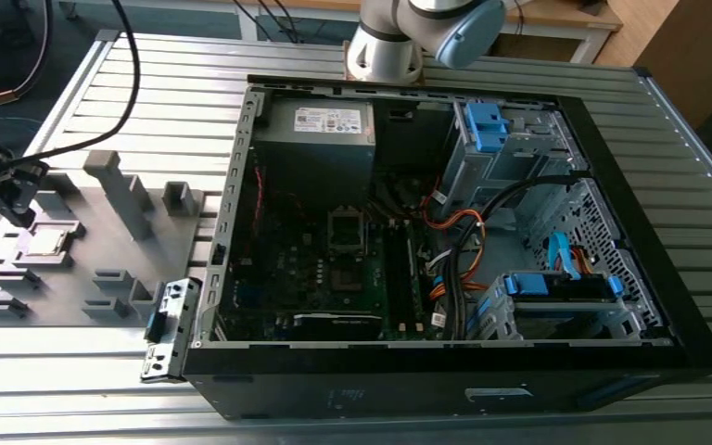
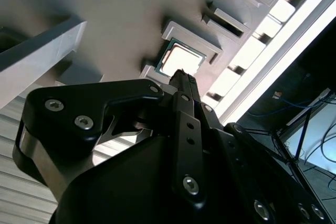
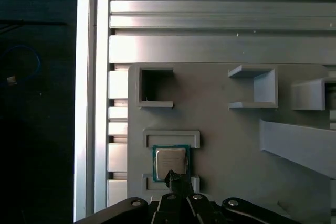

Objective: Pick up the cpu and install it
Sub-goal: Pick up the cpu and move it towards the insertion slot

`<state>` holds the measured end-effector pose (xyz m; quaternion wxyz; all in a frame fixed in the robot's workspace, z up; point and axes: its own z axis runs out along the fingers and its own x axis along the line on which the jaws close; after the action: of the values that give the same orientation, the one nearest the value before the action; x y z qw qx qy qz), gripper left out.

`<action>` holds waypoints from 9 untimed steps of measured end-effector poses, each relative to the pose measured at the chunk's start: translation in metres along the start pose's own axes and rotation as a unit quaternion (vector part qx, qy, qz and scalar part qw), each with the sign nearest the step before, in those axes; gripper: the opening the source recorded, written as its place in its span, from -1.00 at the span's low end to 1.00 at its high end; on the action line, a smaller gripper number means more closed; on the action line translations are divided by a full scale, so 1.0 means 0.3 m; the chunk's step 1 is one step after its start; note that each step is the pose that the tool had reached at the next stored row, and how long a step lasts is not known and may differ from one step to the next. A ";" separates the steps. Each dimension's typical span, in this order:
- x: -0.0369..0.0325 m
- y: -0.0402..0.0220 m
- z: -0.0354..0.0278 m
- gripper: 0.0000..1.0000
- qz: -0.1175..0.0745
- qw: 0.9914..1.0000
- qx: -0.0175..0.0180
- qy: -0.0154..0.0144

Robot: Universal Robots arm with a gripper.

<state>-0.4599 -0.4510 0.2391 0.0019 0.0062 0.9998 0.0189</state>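
cpu [image 3: 171, 162] | lying flat in grey holder pocket [image 3: 171, 138], exterior view's left, outside computer case [image 1: 455, 382] | gripper [image 3: 178, 178] just above its edge, narrow, empty | step: approach for pick-up | likely calls for: centring, widening to span chip edges

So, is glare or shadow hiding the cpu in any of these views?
Second wrist view: the cpu top glares almost white, and the table slats beside the grey fixture are blown out. First wrist view: the cpu is evenly lit, its green rim plain. Exterior view: the cpu reads pale but clear; the computer case interior is dim.
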 end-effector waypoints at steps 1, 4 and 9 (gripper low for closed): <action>-0.001 0.000 0.000 -0.79 0.000 1.000 0.000 0.000; -0.005 0.000 0.000 -0.79 0.000 1.000 0.000 0.000; -0.010 0.000 0.001 -0.79 0.000 1.000 0.000 0.000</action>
<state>-0.4567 -0.4510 0.2388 0.0019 0.0062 0.9998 0.0188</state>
